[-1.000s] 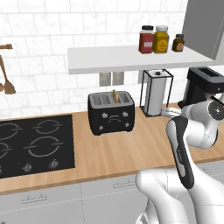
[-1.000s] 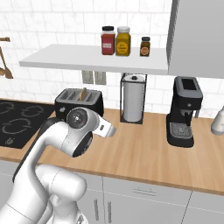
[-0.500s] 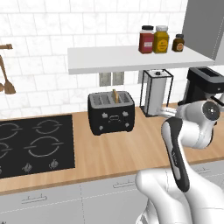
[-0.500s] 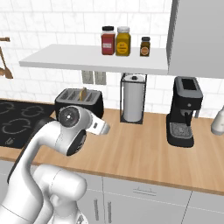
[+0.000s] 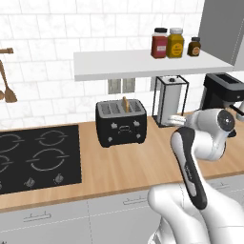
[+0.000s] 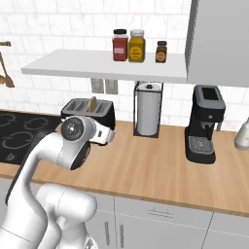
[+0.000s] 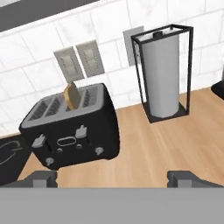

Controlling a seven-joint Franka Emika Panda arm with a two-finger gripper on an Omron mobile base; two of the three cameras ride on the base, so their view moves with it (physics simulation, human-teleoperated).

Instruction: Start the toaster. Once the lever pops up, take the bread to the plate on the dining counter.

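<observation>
On the light-wood kitchen surface (image 5: 128, 164), the black boxy toaster (image 5: 121, 123) stood against the white tiled wall, a thin pale tan slice of bread (image 5: 126, 103) standing upright in one of its slots. In the hand view the toaster (image 7: 72, 129) lay at about ten o'clock from the robot's two-finger gripper (image 7: 113, 178), whose dark fingertips (image 7: 40, 178) sat wide apart with nothing between them. The toaster's long axis ran roughly across that view, its small grey levers (image 7: 81, 131) raised on the front face turned toward the gripper. A white paper-towel roll in a black wire frame (image 7: 162, 74) stood at about one o'clock. Reaching a lever would likely mean moving forward and left.
</observation>
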